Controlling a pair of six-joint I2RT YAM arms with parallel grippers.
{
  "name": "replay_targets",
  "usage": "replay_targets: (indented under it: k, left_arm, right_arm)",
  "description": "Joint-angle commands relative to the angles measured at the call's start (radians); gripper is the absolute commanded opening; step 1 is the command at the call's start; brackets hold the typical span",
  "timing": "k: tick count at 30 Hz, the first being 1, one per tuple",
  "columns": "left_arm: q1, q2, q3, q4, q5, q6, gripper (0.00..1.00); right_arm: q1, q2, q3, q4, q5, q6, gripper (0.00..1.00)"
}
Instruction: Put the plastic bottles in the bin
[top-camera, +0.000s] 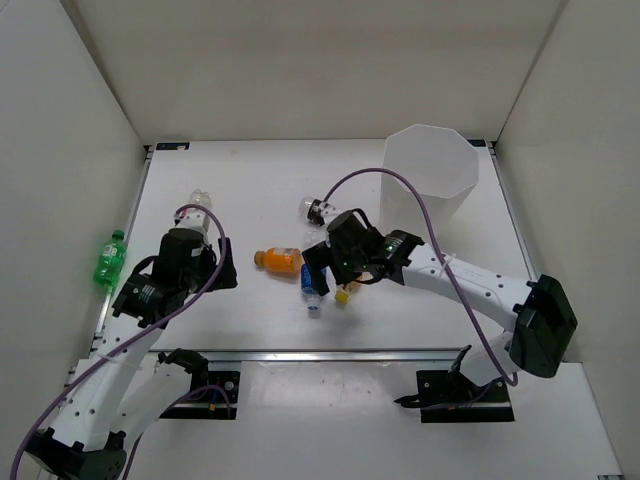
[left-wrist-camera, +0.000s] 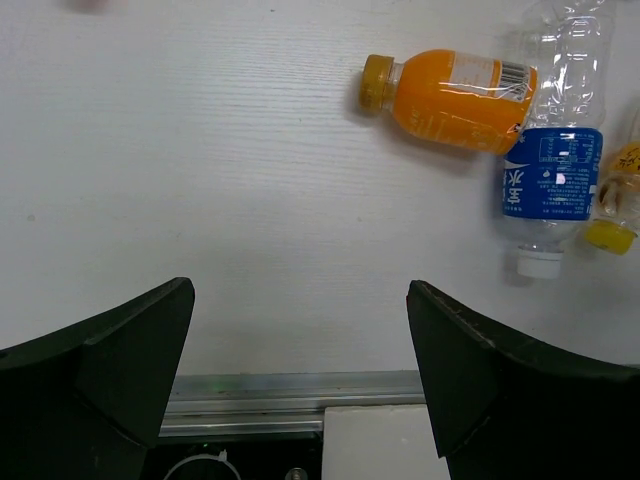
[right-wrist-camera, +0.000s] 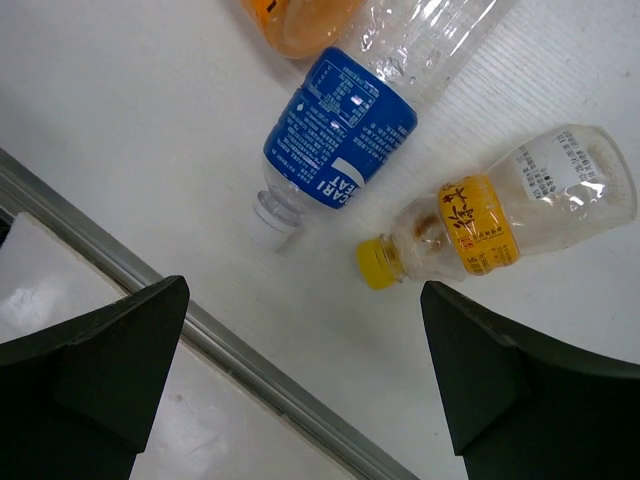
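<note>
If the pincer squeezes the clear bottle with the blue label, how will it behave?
The blue-label bottle looks empty, so it is probably very light. Its clear body shows crinkles, so the wall likely dents under a squeeze. It lies on its side on the smooth table, so a push may roll it.

Orange bottle (left-wrist-camera: 455, 97), white bin (top-camera: 431, 175)

Bin (top-camera: 432, 172) upright at 1 o'clock on counter (top-camera: 250, 180). Orange bottle (top-camera: 277, 259) lying near centre. Green bottle (top-camera: 108, 258) at 9 o'clock edge.
</note>
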Motion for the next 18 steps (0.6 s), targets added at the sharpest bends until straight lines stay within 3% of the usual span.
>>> replay_targets:
  k: [1, 4, 8, 18]
  left_arm:
    - [-0.003, -0.023, 0.004, -0.006, 0.026, 0.001, 0.99]
    - [-0.017, -0.033, 0.003, 0.000, 0.032, 0.006, 0.99]
    - [-0.016, -0.035, 0.003, -0.009, 0.061, 0.017, 0.99]
    - [-0.029, -0.069, -0.003, -0.011, 0.077, 0.017, 0.99]
  right_arm:
    - [-0.033, -0.104, -0.043, 0.059, -0.040, 0.012, 0.99]
    - [-0.065, -0.186, -0.135, 0.167, -0.067, 0.056, 0.99]
    - [-0.100, -0.230, -0.165, 0.164, -0.021, 0.099, 0.99]
    - [-0.208, -0.143, -0.255, 0.225, 0.152, 0.303, 0.99]
